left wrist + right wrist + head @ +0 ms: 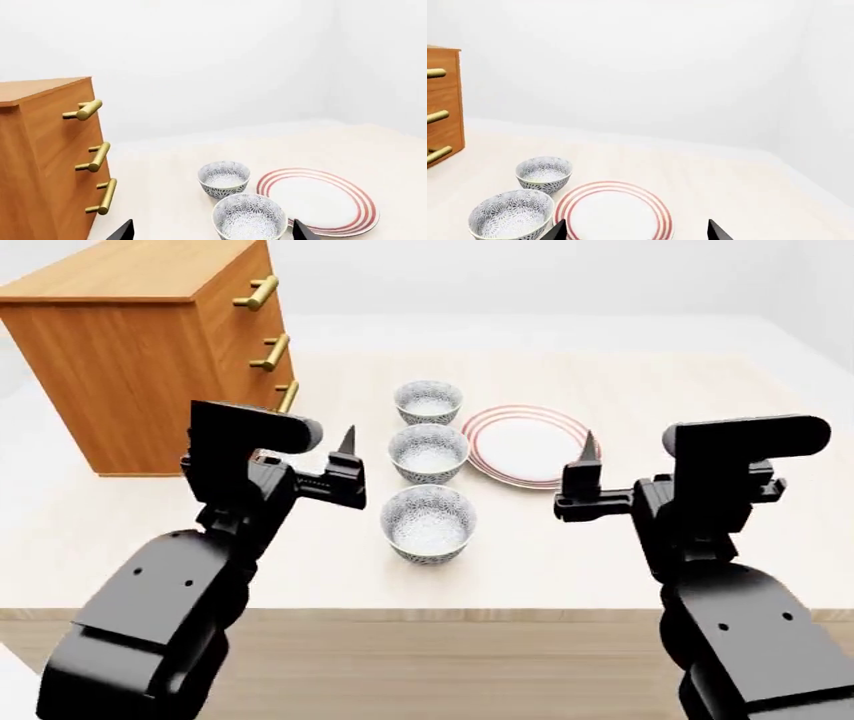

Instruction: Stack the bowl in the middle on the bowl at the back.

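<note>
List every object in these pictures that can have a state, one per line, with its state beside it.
Front bowl: upright, empty, free.
Bowl in the middle: upright, empty, unstacked.
Bowl at the back: upright, empty, nothing stacked on it.
Red-ringed plate: flat, empty.
Wooden chest of drawers: three drawers shut.
Left gripper: open, holding nothing.
Right gripper: open, holding nothing.

Three small white bowls, all with tiny grey-blue flower specks: front bowl (427,523), bowl in the middle (427,452), bowl at the back (429,401). Beside them, white plate (527,445) with red rings. Orange-brown wooden drawers (140,345) with gold handles (258,293). Pale cream worktop (641,390). Black arms.
</note>
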Controlling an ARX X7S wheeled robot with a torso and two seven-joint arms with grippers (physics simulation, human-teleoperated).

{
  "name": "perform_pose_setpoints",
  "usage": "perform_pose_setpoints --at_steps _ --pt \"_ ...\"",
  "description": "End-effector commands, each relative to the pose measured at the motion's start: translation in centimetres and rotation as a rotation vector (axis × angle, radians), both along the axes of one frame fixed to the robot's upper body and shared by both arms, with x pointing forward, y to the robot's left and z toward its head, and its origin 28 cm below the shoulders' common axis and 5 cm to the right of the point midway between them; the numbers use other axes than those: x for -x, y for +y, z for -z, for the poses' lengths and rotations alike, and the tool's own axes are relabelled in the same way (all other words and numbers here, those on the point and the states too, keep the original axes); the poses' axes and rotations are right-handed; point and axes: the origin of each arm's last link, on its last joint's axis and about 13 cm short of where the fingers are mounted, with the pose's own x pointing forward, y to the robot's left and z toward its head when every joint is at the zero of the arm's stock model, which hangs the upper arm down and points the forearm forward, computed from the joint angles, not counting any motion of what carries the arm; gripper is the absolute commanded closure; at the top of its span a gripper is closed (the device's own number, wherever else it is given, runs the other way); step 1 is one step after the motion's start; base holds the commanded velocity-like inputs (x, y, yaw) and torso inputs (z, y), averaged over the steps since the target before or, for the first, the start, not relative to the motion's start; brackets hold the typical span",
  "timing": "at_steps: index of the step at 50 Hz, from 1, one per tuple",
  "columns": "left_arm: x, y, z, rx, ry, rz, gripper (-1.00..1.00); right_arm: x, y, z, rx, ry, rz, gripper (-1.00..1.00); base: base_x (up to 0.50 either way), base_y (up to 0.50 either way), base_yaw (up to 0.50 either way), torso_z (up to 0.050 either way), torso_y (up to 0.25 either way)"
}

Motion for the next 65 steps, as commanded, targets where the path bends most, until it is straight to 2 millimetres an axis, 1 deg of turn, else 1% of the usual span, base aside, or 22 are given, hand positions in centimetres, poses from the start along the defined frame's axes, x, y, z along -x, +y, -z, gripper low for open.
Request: perform_pose_setpoints --at_steps 1,5,9,33,44,65 --pt "-3.1 0.5 -3.4 -0.032 0.032 0.077 -1.0 -1.7 -1.5 -3.8 0.02 0.028 -0.055 -1.0 0.0 0.0 0.0 0.0 0.0" --pt "-4.1 0.8 -3.9 -0.061 0.032 0.086 -1.0 -2.4 -2.1 -4.7 -0.002 0.034 -0.065 -1.0 0.02 0.0 0.0 0.0 0.0" --pt "-4.1 1.0 -4.2 -0.058 0.037 0.087 -1.0 -2.8 -2.4 -5.3 -0.002 0.016 -0.061 -1.0 0.11 0.0 0.0 0.0 0.0" --pt "-3.7 1.1 -4.2 -0.044 0.02 0.059 -1.0 -3.0 -2.1 -4.8 -0.024 0.004 -0.064 -1.0 0.16 0.0 0.0 0.0 0.0" --pt "-3.7 1.1 -4.1 -0.047 0.018 0.059 -1.0 -2.8 -2.2 -4.6 -0.037 0.005 -0.063 -1.0 0.25 0.0 0.0 0.0 0.0" --pt "-3.9 1.5 -4.1 -0.051 0.004 0.042 -1.0 -3.3 -1.8 -4.5 -0.036 0.013 -0.079 -1.0 0.26 0.0 0.0 0.0 0.0"
